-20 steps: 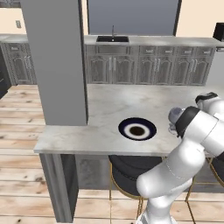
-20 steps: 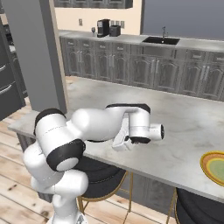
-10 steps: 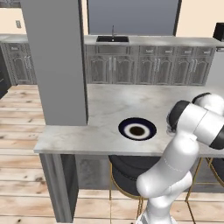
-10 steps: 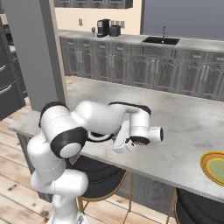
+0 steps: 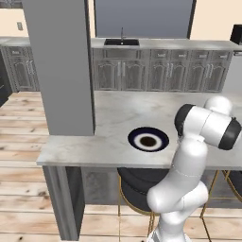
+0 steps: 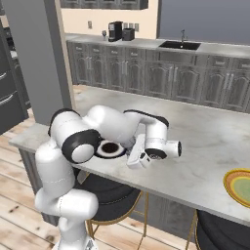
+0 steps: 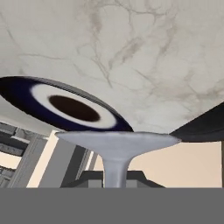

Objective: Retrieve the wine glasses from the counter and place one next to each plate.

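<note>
Marbled stone island top (image 6: 210, 146) under me; navy plate (image 5: 148, 140) sits near its front edge, toward the pillar-end corner. My pincer (image 6: 139, 159) is clenched on the stem of a wine glass (image 7: 116, 146), whose round foot fills the hand view with the plate right behind it. Hand is rolled, but the glass is upright, foot down; I judge I'm carrying it in low to stand it just beside this plate. Yellow-orange plate (image 6: 239, 186) lies well apart, toward the island's other end, no glass by it yet.
</note>
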You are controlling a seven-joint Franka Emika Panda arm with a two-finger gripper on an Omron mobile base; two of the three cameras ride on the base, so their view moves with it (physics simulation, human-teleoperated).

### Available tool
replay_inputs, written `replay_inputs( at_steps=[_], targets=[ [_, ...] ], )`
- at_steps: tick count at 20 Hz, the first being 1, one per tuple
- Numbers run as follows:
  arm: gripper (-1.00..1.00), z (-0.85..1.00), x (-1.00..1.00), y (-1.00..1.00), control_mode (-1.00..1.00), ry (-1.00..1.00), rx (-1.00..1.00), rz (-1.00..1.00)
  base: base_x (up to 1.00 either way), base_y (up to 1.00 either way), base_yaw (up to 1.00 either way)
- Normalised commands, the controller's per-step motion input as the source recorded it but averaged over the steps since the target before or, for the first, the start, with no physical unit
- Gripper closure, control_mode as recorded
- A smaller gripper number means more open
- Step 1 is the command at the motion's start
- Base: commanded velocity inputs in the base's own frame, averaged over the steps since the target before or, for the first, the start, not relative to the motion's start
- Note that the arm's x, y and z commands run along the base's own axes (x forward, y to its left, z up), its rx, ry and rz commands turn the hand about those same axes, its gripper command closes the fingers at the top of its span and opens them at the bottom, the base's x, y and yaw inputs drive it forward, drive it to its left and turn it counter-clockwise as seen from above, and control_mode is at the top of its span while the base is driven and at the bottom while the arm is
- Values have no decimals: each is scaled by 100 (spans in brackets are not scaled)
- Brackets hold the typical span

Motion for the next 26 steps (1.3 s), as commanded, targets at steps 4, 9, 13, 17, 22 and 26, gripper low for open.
replay_inputs(
  at_steps=[4,9,13,17,22,26],
  targets=[
    [100,-12,23,2,-100,0,0,0,0,0,0],
    [100,-11,13,0,-100,0,0,0,0,0,0],
    [100,-19,16,-1,-100,1,0,0,0,0,0],
    [100,-15,17,-5,-100,0,0,0,0,0,0],
    [100,-16,28,-1,-100,0,0,0,0,0,0],
    [100,-18,39,0,-100,4,0,0,0,0,0]
  ],
)
